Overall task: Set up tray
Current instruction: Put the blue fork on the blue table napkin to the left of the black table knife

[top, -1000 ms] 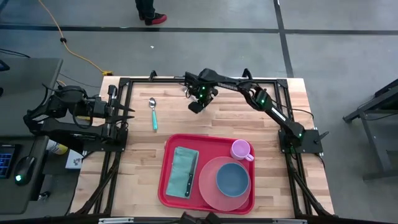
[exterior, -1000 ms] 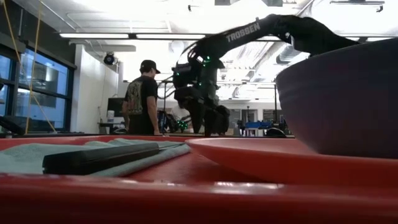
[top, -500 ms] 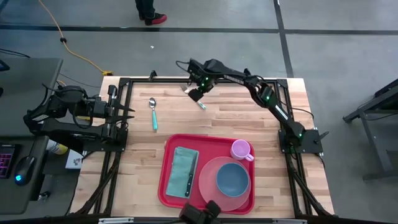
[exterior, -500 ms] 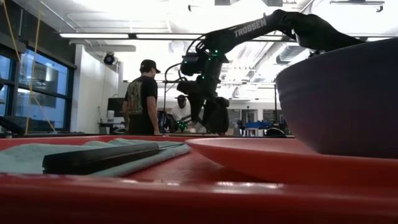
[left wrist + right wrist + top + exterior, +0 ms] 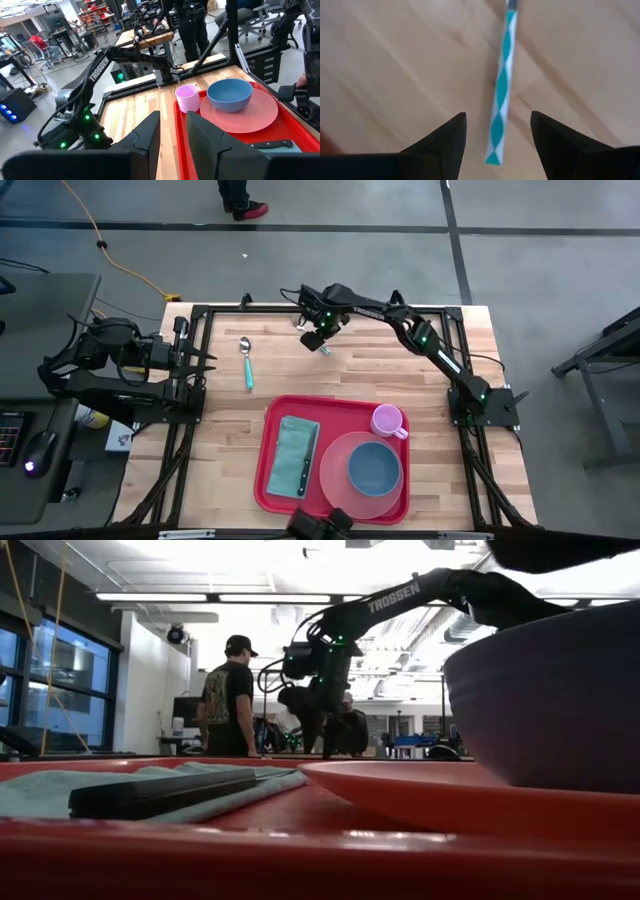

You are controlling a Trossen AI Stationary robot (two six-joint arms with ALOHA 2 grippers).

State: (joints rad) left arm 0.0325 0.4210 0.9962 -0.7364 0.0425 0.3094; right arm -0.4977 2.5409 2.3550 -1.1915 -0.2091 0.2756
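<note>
The red tray (image 5: 270,480) lies at the table's near side. It carries a green napkin (image 5: 292,442) with a dark knife (image 5: 305,472), a pink plate (image 5: 338,480) with a blue bowl (image 5: 375,467), and a pink cup (image 5: 388,421). A utensil with a teal-and-white striped handle (image 5: 501,90) lies flat on the wood near the far edge (image 5: 324,348). My right gripper (image 5: 497,117) hovers open over it, one finger on either side of the handle, not touching. A teal-handled spoon (image 5: 246,364) lies farther left. My left gripper (image 5: 172,132) waits open at the left edge (image 5: 205,365).
The black frame rails (image 5: 250,308) run along the table's far and side edges. Bare wood (image 5: 400,370) lies between the striped utensil and the tray. A person (image 5: 226,695) stands in the room beyond the table.
My right gripper has shifted a little toward the table's far edge and turned about its wrist, staying open. The striped handle, which it covered a second ago, now shows beside it. The utensil and the tray's items have stayed where they were.
</note>
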